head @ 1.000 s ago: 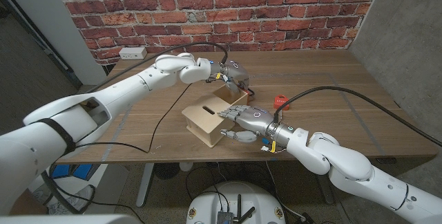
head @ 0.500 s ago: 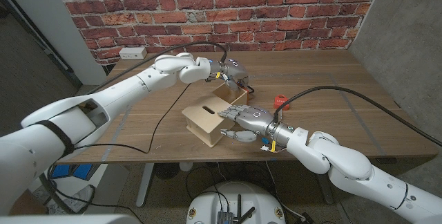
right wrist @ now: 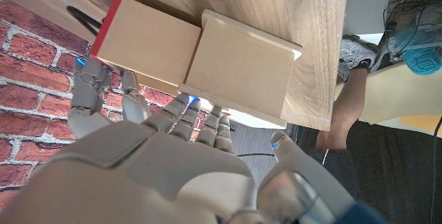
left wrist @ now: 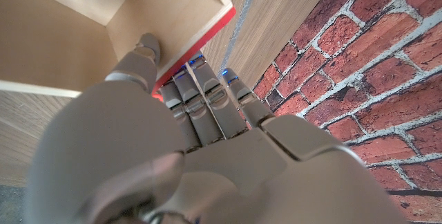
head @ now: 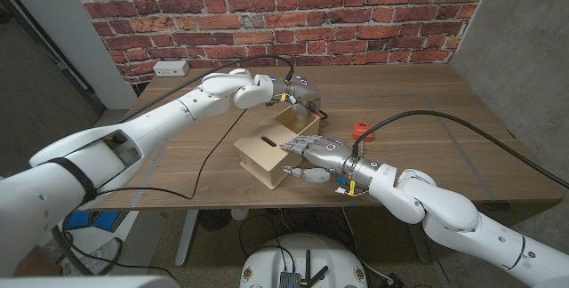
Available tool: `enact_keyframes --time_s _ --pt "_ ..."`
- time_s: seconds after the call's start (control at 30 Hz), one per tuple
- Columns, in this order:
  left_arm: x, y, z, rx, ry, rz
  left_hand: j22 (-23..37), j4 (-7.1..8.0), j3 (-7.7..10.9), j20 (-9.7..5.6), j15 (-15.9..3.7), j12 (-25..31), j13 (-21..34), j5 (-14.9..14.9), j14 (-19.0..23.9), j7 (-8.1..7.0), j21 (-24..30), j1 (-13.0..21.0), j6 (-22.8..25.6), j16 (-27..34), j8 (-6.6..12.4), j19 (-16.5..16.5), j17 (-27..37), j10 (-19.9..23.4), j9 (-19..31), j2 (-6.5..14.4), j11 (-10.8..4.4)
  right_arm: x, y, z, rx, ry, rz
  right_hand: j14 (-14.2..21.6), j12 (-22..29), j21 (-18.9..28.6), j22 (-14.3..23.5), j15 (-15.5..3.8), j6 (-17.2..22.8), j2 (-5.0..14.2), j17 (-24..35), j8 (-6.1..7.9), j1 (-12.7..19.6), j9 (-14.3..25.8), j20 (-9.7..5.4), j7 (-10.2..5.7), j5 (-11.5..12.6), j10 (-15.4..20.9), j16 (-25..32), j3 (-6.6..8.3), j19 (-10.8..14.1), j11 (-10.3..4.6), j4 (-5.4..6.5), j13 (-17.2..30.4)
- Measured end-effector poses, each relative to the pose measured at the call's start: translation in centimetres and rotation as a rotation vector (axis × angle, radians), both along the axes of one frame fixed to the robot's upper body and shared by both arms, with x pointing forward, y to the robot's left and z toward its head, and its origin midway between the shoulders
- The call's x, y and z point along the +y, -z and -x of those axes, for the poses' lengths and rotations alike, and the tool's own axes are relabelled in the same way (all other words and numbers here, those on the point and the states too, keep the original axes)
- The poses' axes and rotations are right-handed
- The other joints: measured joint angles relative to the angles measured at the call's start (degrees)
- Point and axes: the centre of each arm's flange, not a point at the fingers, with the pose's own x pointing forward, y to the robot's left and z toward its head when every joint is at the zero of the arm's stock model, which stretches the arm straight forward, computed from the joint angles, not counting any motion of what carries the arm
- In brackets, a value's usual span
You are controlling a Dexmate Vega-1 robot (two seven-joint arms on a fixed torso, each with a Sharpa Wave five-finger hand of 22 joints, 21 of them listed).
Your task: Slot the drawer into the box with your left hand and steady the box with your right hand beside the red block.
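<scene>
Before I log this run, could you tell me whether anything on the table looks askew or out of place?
Only the expected: the drawer sticks partway out of the box, not yet flush, with the left robot hand at its red-edged end and the right robot hand against the box. Nothing looks spilled or damaged.

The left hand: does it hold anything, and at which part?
The left hand grips the drawer at its red-edged end wall, thumb inside, other fingers outside.

glossy white arms (head: 160, 119), grey metallic hands (head: 318, 152), black cables (head: 462, 128)

Both hands at the box (head: 267, 153)
</scene>
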Motion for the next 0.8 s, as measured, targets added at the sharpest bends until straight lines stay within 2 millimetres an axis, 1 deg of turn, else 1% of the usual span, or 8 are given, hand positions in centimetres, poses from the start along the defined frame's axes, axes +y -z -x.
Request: enact_keyframes --time_s 0.17,0.27,0.8 --pt "-0.1 0.0 -0.1 0.001 -0.005 0.002 0.00 -0.25 0.25 0.00 0.00 0.00 0.00 -0.05 0.00 -0.08 0.00 0.00 -0.09 0.00 -0.01 0.00 0.00 0.00 -0.01 -0.01 0.00 0.0 0.0 0.0 0.003 -0.001 -0.003 0.00 0.00 0.00 0.02 0.00 0.00 0.00 -0.01 0.00 0.00 0.00 0.02 0.00 0.00 0.00 0.00 0.00 0.01 0.00 0.00 0.00" --pt "-0.2 0.2 0.0 0.004 -0.006 0.002 0.00 -0.25 0.25 0.00 0.00 0.00 0.00 -0.06 0.00 -0.09 0.00 -0.01 -0.09 0.00 -0.01 0.00 0.00 -0.01 -0.01 -0.01 0.00 -0.1 0.0 0.0 0.004 -0.001 -0.005 0.00 0.00 -0.06 0.02 0.00 0.00 0.00 -0.01 0.00 0.00 0.00 0.03 0.00 0.00 0.00 0.00 0.00 0.44 0.00 0.00 0.00" --pt "-0.2 1.1 0.1 0.013 -0.014 0.011 0.00 -0.23 0.24 0.00 0.00 -0.09 0.00 -0.10 0.01 -0.09 0.00 -0.32 -0.10 0.00 -0.03 0.00 0.00 -0.19 0.03 -0.33 -0.17 -0.3 -0.1 -0.3 0.014 -0.003 -0.018 0.00 0.00 -0.16 -0.01 0.00 0.00 0.00 -0.02 0.00 0.00 0.00 0.02 0.00 0.00 0.00 -0.22 0.00 0.42 0.00 0.00 0.00"
